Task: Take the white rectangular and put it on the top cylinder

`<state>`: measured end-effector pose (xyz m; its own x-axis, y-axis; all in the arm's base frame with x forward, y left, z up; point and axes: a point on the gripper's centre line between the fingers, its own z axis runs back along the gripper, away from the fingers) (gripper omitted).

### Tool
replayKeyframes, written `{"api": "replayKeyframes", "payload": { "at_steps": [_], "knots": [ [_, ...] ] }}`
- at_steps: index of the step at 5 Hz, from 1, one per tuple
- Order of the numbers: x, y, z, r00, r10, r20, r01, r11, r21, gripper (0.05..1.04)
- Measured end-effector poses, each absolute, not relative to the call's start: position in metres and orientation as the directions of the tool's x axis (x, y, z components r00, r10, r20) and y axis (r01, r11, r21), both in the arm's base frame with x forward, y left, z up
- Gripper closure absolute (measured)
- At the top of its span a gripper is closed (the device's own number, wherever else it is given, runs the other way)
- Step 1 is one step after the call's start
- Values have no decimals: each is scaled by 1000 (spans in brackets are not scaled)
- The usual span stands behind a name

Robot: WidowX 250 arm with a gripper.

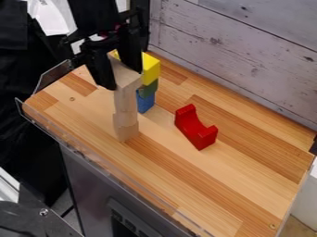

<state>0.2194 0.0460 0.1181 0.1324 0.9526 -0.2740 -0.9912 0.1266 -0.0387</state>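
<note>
Black arm [94, 14], angular black claw [123, 77]

Pale, unpainted rectangular wooden block [127, 79]: at head of column, roughly level, partly hidden. Pale wooden cylinder [125, 102]: upright, directly beneath block, part of column standing on wooden tabletop [204, 178]. Contact between the two: cannot tell.

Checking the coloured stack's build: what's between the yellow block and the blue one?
A green block: yellow block above it, blue block below, per the camera view.
</note>
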Motion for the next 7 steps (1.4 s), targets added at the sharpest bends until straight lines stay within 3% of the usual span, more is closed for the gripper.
{"api": "replayKeyframes", "payload": {
  "at_steps": [6, 7],
  "knots": [
    [232, 43, 97, 116, 942, -315, -993, 122, 0, 535],
    [232, 43, 96, 113, 941, -319, -993, 120, 5, 486]
  ]
}}
